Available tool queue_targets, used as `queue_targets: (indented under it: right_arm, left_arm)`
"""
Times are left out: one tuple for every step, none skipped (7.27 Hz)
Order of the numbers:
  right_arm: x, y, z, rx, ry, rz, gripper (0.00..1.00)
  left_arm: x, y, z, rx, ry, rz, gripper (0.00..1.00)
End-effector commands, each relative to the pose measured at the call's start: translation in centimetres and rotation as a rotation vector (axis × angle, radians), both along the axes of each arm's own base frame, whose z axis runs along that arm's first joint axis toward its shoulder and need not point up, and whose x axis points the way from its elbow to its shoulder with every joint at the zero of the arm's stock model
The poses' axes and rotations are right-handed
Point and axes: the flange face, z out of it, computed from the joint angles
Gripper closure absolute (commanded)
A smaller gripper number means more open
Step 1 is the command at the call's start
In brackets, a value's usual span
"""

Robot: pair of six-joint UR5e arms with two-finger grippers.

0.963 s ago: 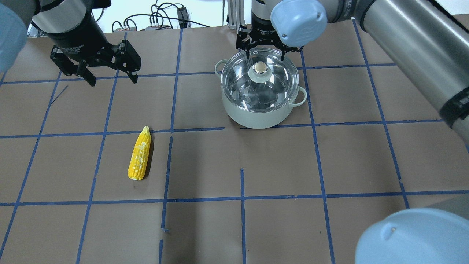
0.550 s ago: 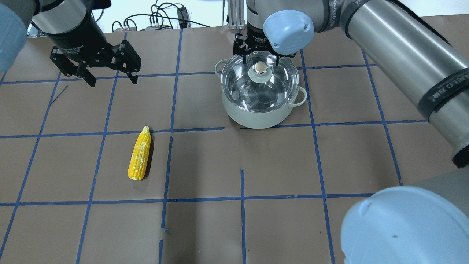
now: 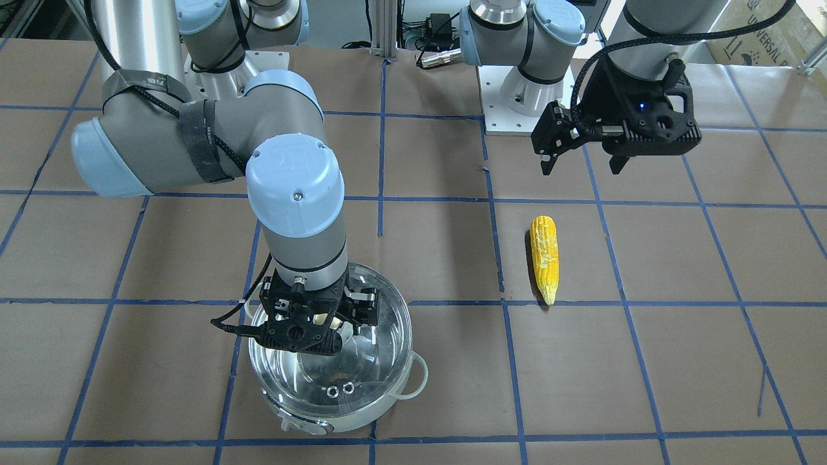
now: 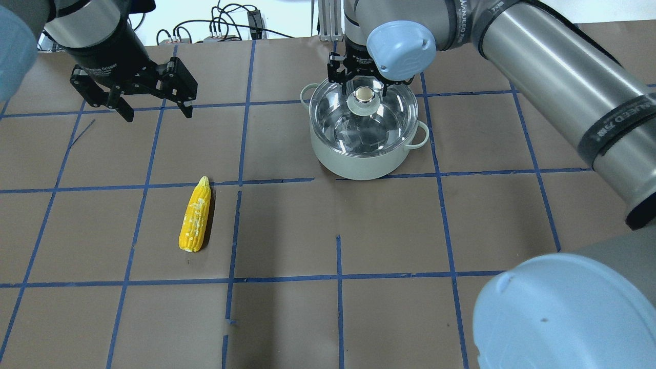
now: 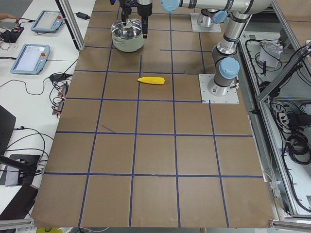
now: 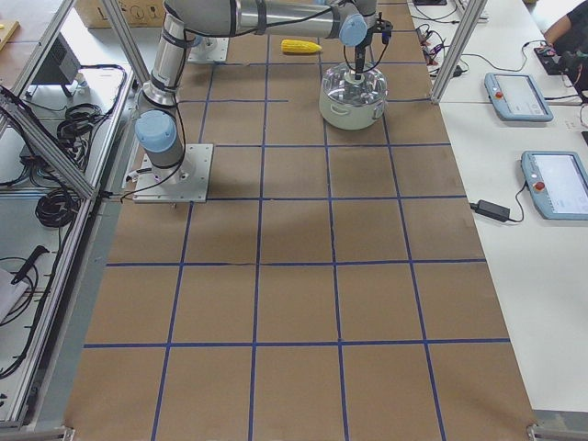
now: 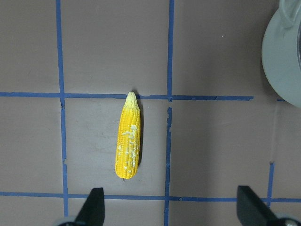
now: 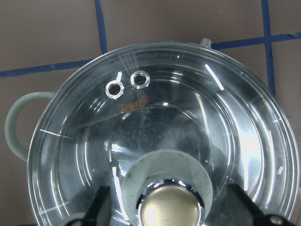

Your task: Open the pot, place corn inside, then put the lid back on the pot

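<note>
The lid sits shut on the pot. The right fingers are spread on either side of its knob, holding nothing, apparently lined up to pinch and lift it. The corn lies on the desk, well apart from the pot. The left fingers hang wide open and empty.

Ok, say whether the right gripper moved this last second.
Yes. In the overhead view, against the round steel pot, the right gripper has descended slightly leftward, now straddling the clear lid's knob.
</note>
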Motion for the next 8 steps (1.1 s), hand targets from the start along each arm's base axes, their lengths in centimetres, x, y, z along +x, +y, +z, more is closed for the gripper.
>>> queue_targets:
  right_arm:
    - [0.1,-0.1,-0.4,0.007,-0.003,0.000,0.31]
    - [0.0,-0.1,-0.4,0.007,-0.002,0.000,0.35]
    - [0.1,0.0,-0.5,0.010,-0.002,0.002,0.42]
    - [0.0,-0.1,0.0,0.009,0.001,0.001,0.47]
    - [-0.1,-0.1,0.4,0.005,0.002,0.001,0.48]
    - [-0.1,0.1,0.7,0.017,0.003,0.001,0.50]
    - [-0.2,0.4,1.6,0.013,0.001,0.002,0.50]
    - [-0.2,0.7,1.8,0.026,0.004,0.003,0.52]
  left_arm:
    - [0.0,0.0,-0.1,0.002,-0.001,0.000,0.00]
    - [0.0,0.1,0.0,0.001,-0.001,0.000,0.00]
    - [0.0,0.0,-0.1,0.002,-0.001,0.000,0.00]
    - [0.0,0.0,-0.1,0.002,0.000,0.000,0.00]
    - [0.0,0.0,-0.1,0.002,0.000,0.000,0.00]
    - [0.0,0.1,0.0,0.001,-0.001,0.000,0.00]
    - [0.0,0.1,0.0,0.002,-0.001,0.000,0.00]
    - [-0.1,0.1,0.1,-0.001,-0.001,-0.002,0.00]
